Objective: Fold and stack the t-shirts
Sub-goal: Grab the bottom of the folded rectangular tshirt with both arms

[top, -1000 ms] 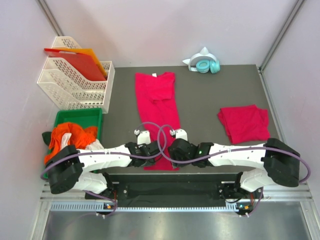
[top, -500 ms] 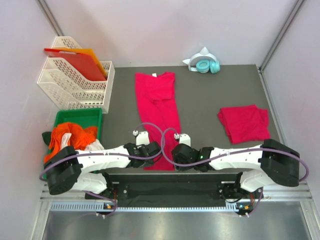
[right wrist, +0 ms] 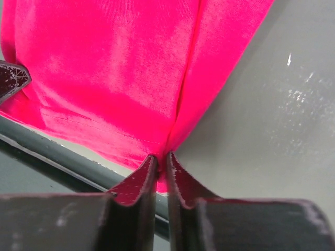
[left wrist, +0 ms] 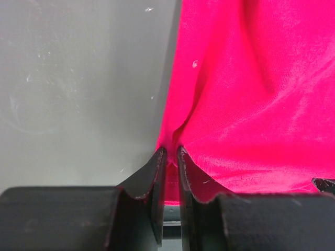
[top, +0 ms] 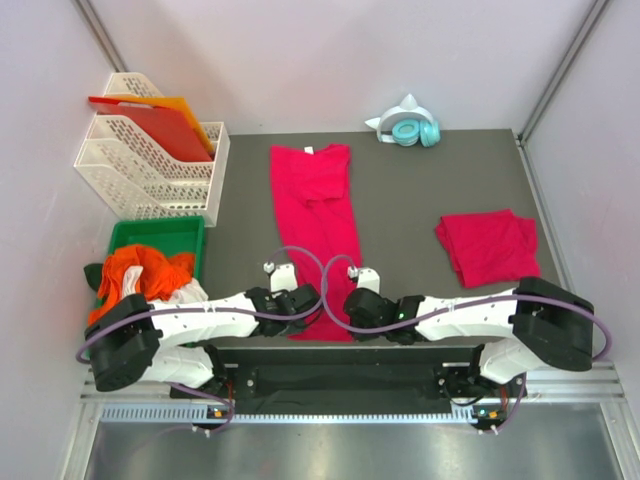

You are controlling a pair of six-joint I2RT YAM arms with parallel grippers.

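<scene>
Both near hem corners of t-shirt pinched, left tool on one, right tool on other

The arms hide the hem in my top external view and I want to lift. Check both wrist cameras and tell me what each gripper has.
Observer: In the left wrist view, the left gripper is shut on the near left corner of the long t-shirt, with cloth pinched between its tips.
Operator: Now the right one.
Observer: In the right wrist view, the right gripper is shut on the shirt's right edge at the hem. A crease runs up from the pinch.
Operator: Report where the hem lies.
Observer: In the right wrist view it lies close along a dark rail at the near edge of the table.
</scene>
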